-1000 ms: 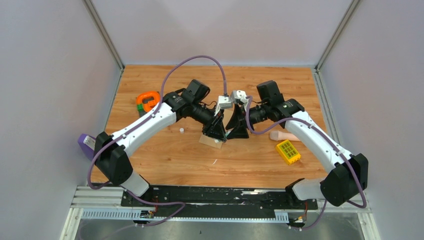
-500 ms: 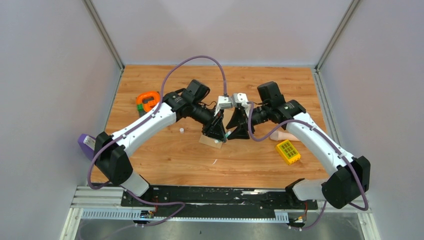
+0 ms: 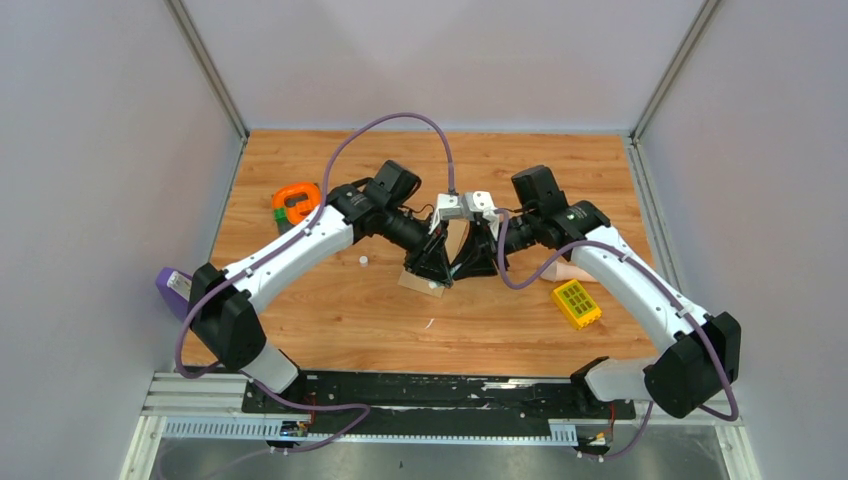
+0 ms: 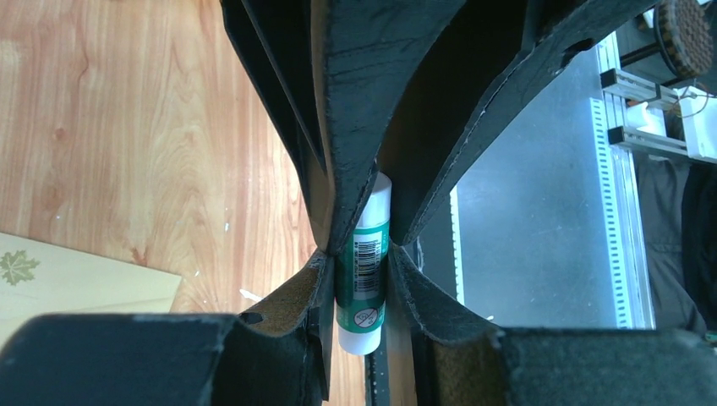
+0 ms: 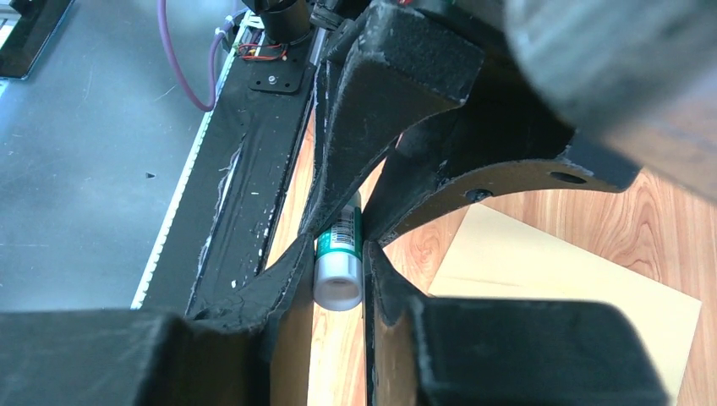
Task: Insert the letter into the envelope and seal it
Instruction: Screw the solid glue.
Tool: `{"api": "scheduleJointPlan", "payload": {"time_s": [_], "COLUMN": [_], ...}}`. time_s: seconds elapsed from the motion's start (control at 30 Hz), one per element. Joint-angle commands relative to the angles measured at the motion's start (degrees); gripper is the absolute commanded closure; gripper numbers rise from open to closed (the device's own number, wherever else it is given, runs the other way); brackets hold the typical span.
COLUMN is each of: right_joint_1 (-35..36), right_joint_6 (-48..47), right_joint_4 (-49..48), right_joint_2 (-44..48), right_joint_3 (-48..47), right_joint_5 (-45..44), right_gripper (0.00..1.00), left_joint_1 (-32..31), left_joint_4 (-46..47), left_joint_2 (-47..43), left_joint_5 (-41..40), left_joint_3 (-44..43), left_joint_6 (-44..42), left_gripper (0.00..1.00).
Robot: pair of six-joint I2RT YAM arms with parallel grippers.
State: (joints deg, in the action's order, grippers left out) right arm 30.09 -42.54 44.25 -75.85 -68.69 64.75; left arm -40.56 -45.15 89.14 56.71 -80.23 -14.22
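We found a glue stick [image 4: 363,271] pinned between both arms above the middle of the bench [image 3: 330,310]. Its body was green with white ends. The label carried a black barcode on a white patch and, lower down, a small round crossed-out symbol; the fine print was too small for us to read.

The left arm's fingers [image 4: 292,296] were clamped on the green, barcoded part of the stick. The right arm's fingers [image 5: 254,309] pressed on either side of its white end [image 5: 338,288], so each pair gripped the tube from the opposite direction.

The envelope [image 3: 413,283] lay flat on the bench directly beneath the two sets of fingers. In the left wrist view we saw one corner of it [image 4: 84,283], printed with a small maple-leaf emblem. The right wrist view showed a wider, plain tan stretch [image 5: 558,279]. We could not make out the letter as a separate sheet.

The bench was orange-brown wood-grain laminate. A black rail ran along its near edge, with slotted aluminium beyond that. Pale grey walls closed in three sides, with metal posts at the back corners. Lying well apart from the paper were an orange tape measure [image 3: 295,203], a yellow gridded block [image 3: 577,304], a pinkish-beige cylinder [image 3: 565,271] just beside the block, and a purple object [image 3: 172,287] at the left edge. Purple cables [image 3: 390,120] looped over both arms.
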Motion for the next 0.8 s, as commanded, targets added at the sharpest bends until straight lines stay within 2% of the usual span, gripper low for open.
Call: {"api": "scheduleJointPlan", "payload": {"time_s": [0.0, 0.03, 0.07, 0.13, 0.23, 0.27, 0.33, 0.67, 0.73, 0.77], "right_joint_1": [0.7, 0.7, 0.7, 0.7, 0.7, 0.7, 0.6, -2.2, -3.1, -3.5], "right_joint_6": [-2.0, -2.4, -2.5, -2.5, -2.3, -2.3, -2.3, 1.5, 3.2, 4.0], "right_joint_4": [3.9, 4.4, 4.8, 5.2, 5.5, 5.4, 5.3, 3.7, 2.2, 1.4], "right_joint_2": [0.6, 0.7, 0.9, 1.3, 2.0, 2.3, 2.7, 3.5, 3.9, 4.1], "right_joint_3": [-2.3, -2.4, -2.3, -2.1, -1.5, -1.2, -0.5, 0.8, 1.5, 2.0], "right_joint_5": [3.5, 3.5, 3.4, 3.2, 2.5, 2.2, 1.1, -3.0, -4.0, -4.6], "right_gripper": [1.00, 1.00, 1.00, 1.00, 1.00, 1.00, 1.00, 1.00, 1.00, 1.00], "left_joint_1": [0.0, 0.0, 0.0, 0.0, 0.3, 0.5, 1.1, 9.5, 11.0, 11.2], "left_joint_4": [2.7, 2.7, 2.8, 2.7, 1.9, 1.7, 1.8, 3.0, 2.9, 2.5], "left_joint_2": [-1.1, -1.3, -1.4, -1.7, -2.1, -2.3, -3.0, -8.2, -9.2, -9.4], "left_joint_5": [-0.1, -0.2, -0.6, -1.4, -2.7, -3.2, -4.2, -10.2, -14.4, -19.9], "left_joint_3": [-0.3, -0.3, -0.1, -0.5, -1.1, -1.3, -1.4, -1.8, -1.6, -1.1], "left_joint_6": [-0.2, -0.4, -0.5, -0.8, -1.7, -1.8, -1.7, -0.3, -1.5, -2.1], "left_gripper": [0.76, 0.71, 0.57, 0.39, 0.23, 0.13, 0.02, 0.00, 0.00, 0.00]}}
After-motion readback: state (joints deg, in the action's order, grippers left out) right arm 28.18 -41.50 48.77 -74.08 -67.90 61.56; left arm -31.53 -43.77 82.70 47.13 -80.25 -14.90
